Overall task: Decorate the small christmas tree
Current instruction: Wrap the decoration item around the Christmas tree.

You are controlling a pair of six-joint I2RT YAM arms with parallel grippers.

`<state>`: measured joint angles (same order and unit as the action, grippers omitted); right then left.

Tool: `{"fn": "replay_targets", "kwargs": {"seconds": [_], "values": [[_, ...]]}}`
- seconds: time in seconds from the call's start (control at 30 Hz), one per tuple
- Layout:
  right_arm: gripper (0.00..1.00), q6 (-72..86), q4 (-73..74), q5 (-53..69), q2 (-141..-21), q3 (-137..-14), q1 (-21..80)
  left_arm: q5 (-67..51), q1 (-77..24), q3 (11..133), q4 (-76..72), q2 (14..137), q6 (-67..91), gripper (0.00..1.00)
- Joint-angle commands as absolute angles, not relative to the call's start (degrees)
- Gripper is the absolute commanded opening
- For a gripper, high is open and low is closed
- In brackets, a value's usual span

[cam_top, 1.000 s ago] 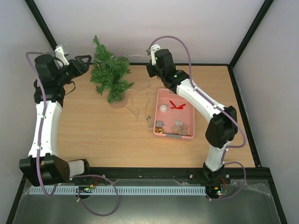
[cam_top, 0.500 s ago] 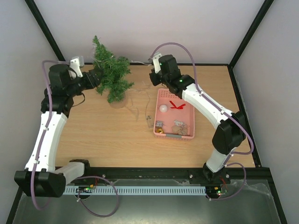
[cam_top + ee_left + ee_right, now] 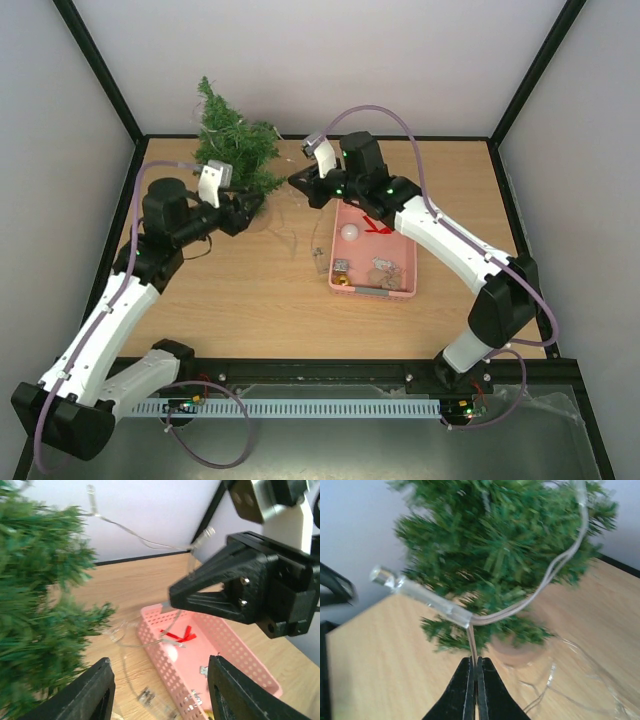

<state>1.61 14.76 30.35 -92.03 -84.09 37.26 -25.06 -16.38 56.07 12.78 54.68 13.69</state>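
While right claw (image 3: 474,682) pinches clear light-string wire (image 3: 540,587) near small christmas tree (image 3: 495,545), left claw (image 3: 160,685) gapes empty beside tree, above tabletop (image 3: 125,585).

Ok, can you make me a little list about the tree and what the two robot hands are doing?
tree: small christmas tree, upright, at the far left
lights: clear light string with small bulbs, running across the tree
right gripper: shut on the light string's wire
left gripper: open, empty, beside the tree
basket: pink basket, holding a red bow and a white ball
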Motion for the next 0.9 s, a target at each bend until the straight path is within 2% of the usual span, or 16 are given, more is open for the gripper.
{"fn": "replay_targets", "kwargs": {"seconds": [0.0,0.13,0.43,0.87], "values": [[0.02,11.19,2.67,40.2,-89.62,-80.83,37.7,-26.02,-19.94,51.79,2.44,52.43,9.14,0.51],[0.02,16.88,-5.57,42.71,-88.61,-77.18,37.71,-27.84,-22.74,47.23,-6.63,52.38,6.08,0.5],[0.02,23.82,-11.46,43.15,-89.14,-76.45,37.71,-25.66,-23.79,47.01,-10.13,60.52,0.48,0.47],[0.02,27.77,-17.2,41.84,-87.92,-74.65,37.71,-22.56,-24.95,38.73,-19.02,63.62,-2.1,0.52]]}}
